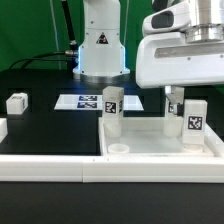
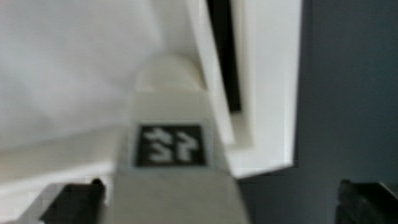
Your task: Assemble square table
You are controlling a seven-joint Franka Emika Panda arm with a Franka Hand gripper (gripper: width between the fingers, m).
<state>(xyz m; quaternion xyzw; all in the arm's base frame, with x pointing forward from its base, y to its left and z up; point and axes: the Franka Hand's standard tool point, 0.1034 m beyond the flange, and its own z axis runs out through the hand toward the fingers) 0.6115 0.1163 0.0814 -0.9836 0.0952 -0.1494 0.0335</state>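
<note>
The white square tabletop [image 1: 150,146] lies rim-up near the front, at the exterior view's right. Three tagged white legs stand upright on it, one at its far left corner [image 1: 112,107] and two near its right side [image 1: 192,118]. My gripper [image 1: 176,102] hangs over the right leg, open. In the wrist view this leg [image 2: 173,140] shows its tag and runs down between my two dark fingertips [image 2: 80,203], with a gap on each side. The gripper [image 2: 224,204] touches nothing. The tabletop's floor [image 2: 71,80] lies behind the leg.
One more small white leg block lies on the black table at the exterior view's left. The marker board [image 1: 88,101] lies in front of the robot base [image 1: 100,50]. A long white border rail [image 1: 50,166] runs along the front.
</note>
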